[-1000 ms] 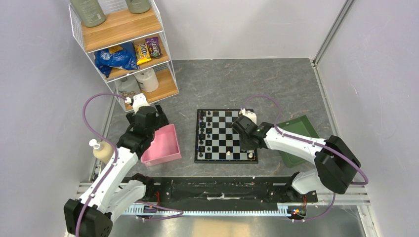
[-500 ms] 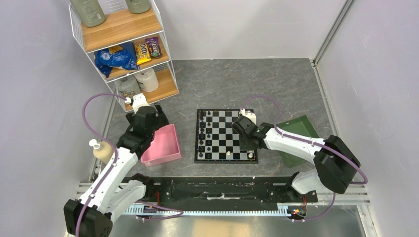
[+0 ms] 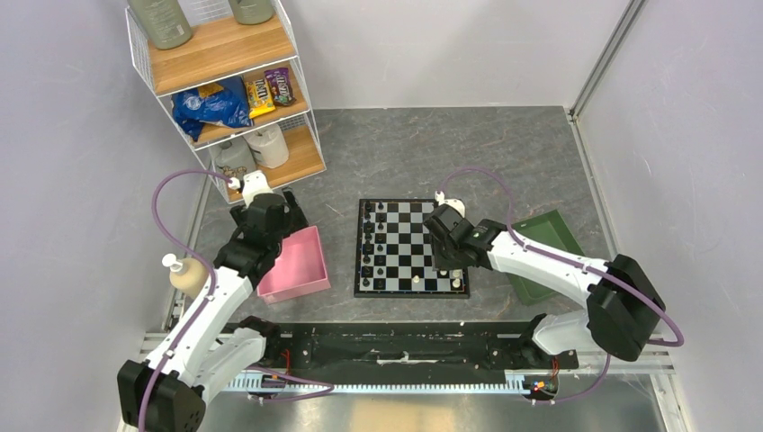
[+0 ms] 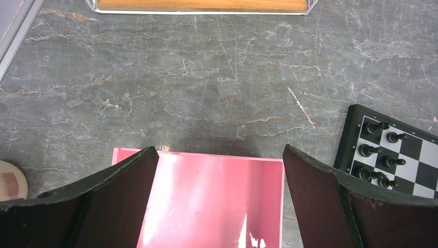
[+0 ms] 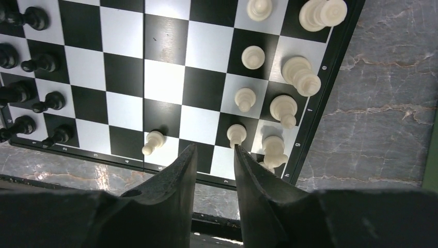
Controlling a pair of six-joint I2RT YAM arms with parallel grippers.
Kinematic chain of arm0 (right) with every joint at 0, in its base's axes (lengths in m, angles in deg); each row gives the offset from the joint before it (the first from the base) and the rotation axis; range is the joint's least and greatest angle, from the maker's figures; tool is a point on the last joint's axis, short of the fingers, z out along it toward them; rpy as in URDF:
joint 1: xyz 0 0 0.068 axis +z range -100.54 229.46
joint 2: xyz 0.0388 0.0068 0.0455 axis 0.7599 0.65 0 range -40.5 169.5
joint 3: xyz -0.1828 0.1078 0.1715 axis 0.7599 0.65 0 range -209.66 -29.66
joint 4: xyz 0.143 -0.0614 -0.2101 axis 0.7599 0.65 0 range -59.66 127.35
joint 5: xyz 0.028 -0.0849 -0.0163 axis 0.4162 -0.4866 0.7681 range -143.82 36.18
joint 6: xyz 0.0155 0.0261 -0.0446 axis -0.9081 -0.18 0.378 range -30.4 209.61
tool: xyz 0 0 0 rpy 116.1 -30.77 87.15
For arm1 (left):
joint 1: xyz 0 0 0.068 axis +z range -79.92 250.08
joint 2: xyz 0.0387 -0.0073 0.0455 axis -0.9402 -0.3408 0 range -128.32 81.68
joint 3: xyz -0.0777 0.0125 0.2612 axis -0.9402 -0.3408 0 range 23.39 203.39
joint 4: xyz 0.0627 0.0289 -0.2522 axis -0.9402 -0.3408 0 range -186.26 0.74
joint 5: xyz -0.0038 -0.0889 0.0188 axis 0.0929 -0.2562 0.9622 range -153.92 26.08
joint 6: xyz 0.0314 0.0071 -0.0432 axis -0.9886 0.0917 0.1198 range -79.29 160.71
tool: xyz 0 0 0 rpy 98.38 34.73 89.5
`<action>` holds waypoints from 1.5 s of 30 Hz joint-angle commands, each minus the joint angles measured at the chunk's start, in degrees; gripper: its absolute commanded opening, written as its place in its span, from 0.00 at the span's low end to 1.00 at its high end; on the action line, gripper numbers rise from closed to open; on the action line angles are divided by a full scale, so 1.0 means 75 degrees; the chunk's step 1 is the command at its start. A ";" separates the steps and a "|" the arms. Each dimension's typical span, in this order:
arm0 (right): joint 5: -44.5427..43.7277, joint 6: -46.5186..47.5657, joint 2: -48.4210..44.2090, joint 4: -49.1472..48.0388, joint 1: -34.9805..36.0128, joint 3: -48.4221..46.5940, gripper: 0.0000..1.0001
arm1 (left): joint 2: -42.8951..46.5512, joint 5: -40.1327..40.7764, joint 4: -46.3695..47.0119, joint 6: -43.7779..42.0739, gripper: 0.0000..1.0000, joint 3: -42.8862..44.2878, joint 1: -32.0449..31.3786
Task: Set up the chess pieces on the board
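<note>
The chequered board (image 3: 360,261) lies mid-table. Black chess pieces (image 3: 371,245) stand along its left columns, cream-white ones (image 3: 457,283) at its right side. In the right wrist view the white pieces (image 5: 297,72) line the right columns, the black ones (image 5: 31,18) the left, and a lone white pawn (image 5: 153,140) stands near the front edge. My right gripper (image 5: 215,148) hovers over the board's near right corner, slightly open and empty, with a white pawn (image 5: 236,133) just beyond its right fingertip. My left gripper (image 4: 219,150) is wide open and empty above the pink tray (image 4: 206,206).
A green tray (image 3: 540,243) lies right of the board and the pink tray (image 3: 297,270) left of it. A wire-and-wood shelf (image 3: 225,81) with bottles and snacks stands at the back left. A soap bottle (image 3: 184,274) stands by the left arm.
My right arm has risen slightly over the board's near right corner. The left arm has not moved.
</note>
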 commanded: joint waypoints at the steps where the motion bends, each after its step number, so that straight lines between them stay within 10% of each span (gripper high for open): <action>1: 0.0007 0.0143 -0.0233 0.0188 0.0028 -0.0370 0.44 | -0.0073 0.0064 0.0211 -0.0168 1.00 0.0052 0.0049; 12: 0.0063 0.0438 -0.0133 -0.0013 0.0162 -0.0900 0.69 | 0.0154 0.0136 0.0298 -0.0041 1.00 0.0053 0.0054; 45: 0.0899 0.0473 0.1160 -0.0551 0.0791 -0.1101 0.73 | 0.0474 0.0356 0.0067 -0.0115 1.00 0.0042 0.0065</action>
